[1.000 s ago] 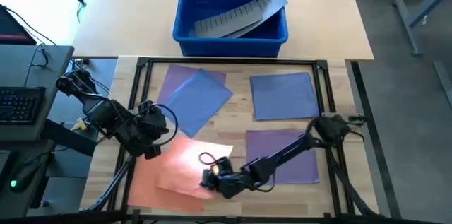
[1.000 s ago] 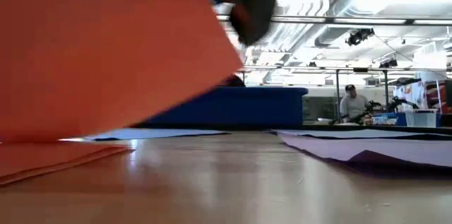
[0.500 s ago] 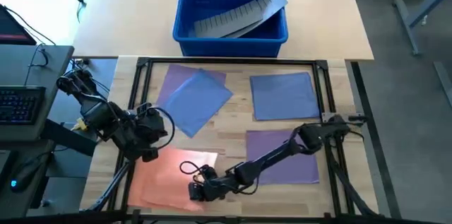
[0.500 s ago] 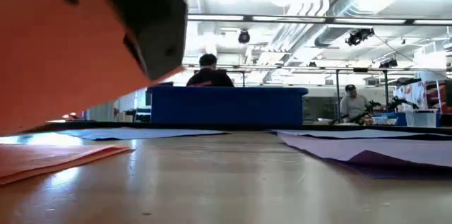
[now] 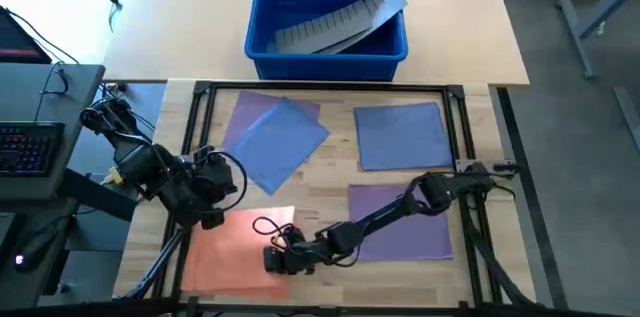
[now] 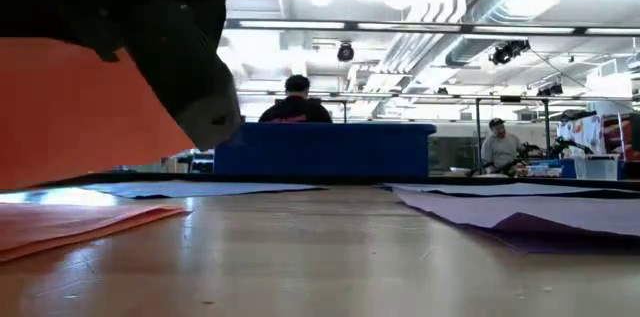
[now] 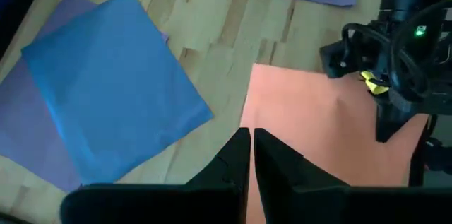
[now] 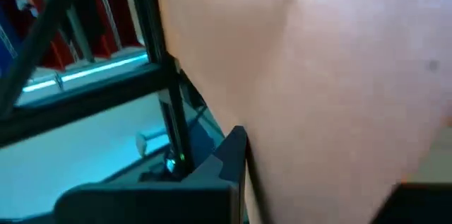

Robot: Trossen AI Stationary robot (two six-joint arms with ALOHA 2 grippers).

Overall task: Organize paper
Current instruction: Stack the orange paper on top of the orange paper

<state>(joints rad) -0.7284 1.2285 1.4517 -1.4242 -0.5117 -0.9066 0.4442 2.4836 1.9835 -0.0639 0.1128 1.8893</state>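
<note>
Desk point(image 5: 330, 172): filling the lower centre of the high view, carrying all the sheets inside a dark frame.
Blue bin point(image 5: 327, 17): sitting at the top centre, holding a grey ridged strip point(image 5: 335, 19).
Orange paper point(image 5: 225, 252): lying at the lower left of the desk; one sheet is rising off it on its right side, showing as a tilted orange plane at the left of the low view.
Blue sheets: one point(image 5: 280, 142) is lying tilted over a purple sheet point(image 5: 250, 112) at centre left, another point(image 5: 402, 135) is lying at centre right.
Purple paper point(image 5: 415, 219): lying at the lower right.
Right end effector point(image 5: 277, 258): reaching to the lower centre, clamping the orange sheet's edge.
Left end effector point(image 7: 251, 155): hovering beside the orange paper's upper left corner, fingers pressing together, holding nothing.
</note>
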